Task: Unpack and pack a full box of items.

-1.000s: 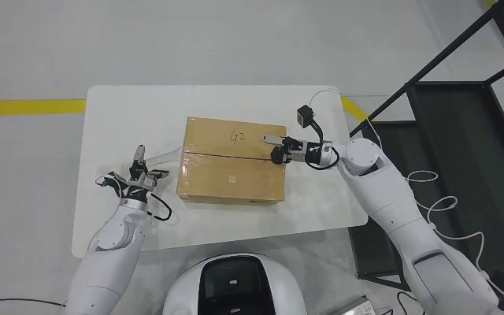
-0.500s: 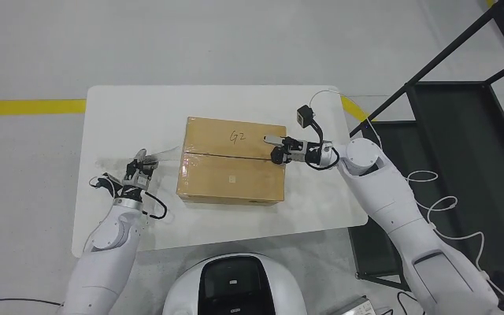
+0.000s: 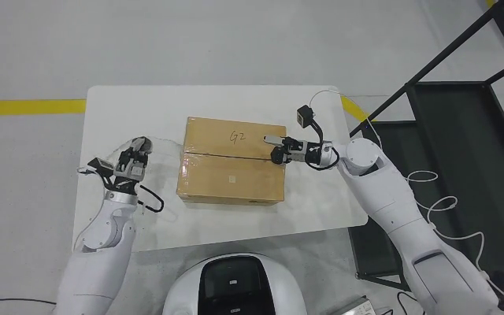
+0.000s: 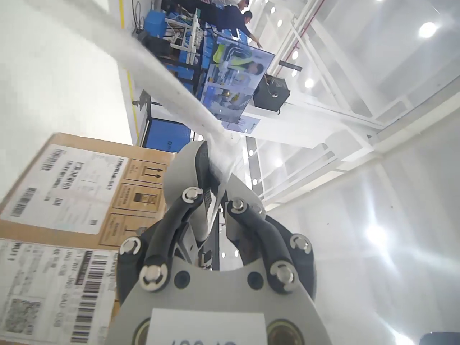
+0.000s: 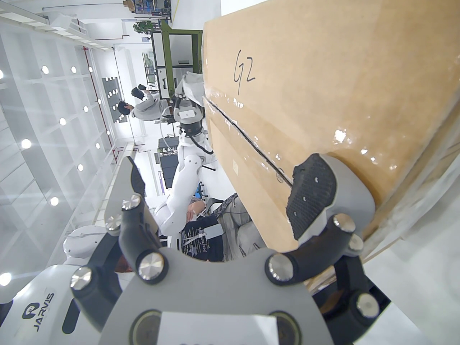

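Evidently at the unsealing step, ahead of any unpacking. Pinches a strip of tape [image 4: 161, 77] in the left gripper [image 4: 212, 170], just off the box's [image 3: 232, 161] left end; probably its sealing tape, hard to tell through blur. Presses one pad [image 5: 312, 188] of the wide-open right gripper [image 3: 276, 150] onto the closed box at mid-table [image 3: 315, 201], by the seam. Next calls for pulling the tape clear, dropping it, then getting fingers under a flap without shifting the box.

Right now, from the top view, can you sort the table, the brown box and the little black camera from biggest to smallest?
1. white table
2. cardboard box
3. black camera on the right arm, clearly the smallest
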